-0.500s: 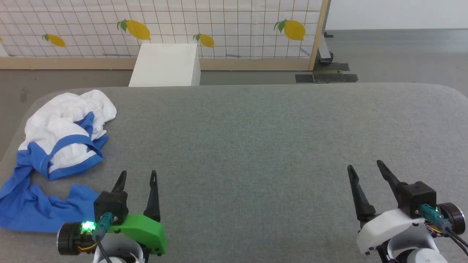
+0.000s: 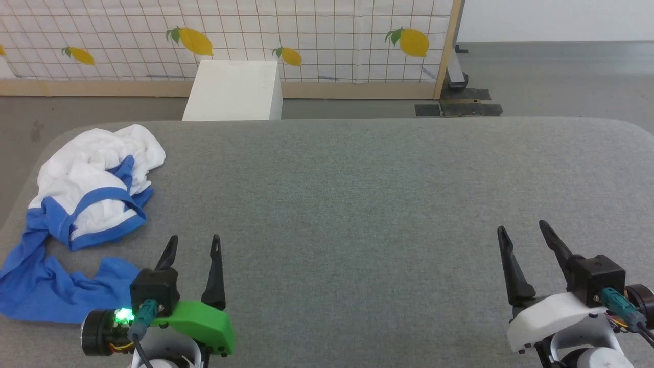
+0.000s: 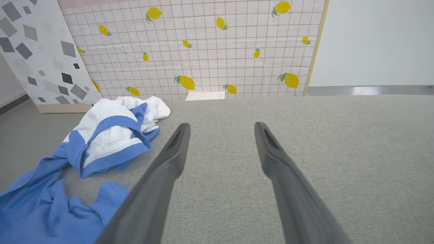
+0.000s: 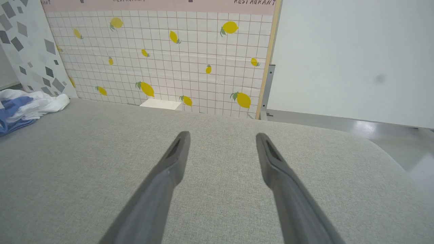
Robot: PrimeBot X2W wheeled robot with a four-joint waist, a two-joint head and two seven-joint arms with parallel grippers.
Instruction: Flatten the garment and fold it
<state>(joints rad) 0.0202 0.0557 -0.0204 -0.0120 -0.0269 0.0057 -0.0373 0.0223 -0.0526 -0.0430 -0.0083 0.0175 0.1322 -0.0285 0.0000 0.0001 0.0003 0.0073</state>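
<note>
The garment [image 2: 82,204] lies crumpled at the far left of the grey padded table [image 2: 357,194], white body bunched up, blue sleeves trailing toward the front-left edge. The left wrist view has it [image 3: 101,142] to the left of the fingers; in the right wrist view a bit of it [image 4: 27,106] shows at the left edge. My left gripper [image 2: 195,238] stands open just right of the blue sleeve, holding nothing. Over bare table at the lower right, my right gripper [image 2: 522,225] is open and empty too.
A white box [image 2: 232,91] stands on the floor behind the table's far edge. A lemon-patterned tiled panel [image 2: 230,36] with a wooden frame runs along the back. Grey floor lies beyond on the right.
The picture has shifted slightly. My right gripper has moved a little to the right. The garment and left gripper stay as they were.
</note>
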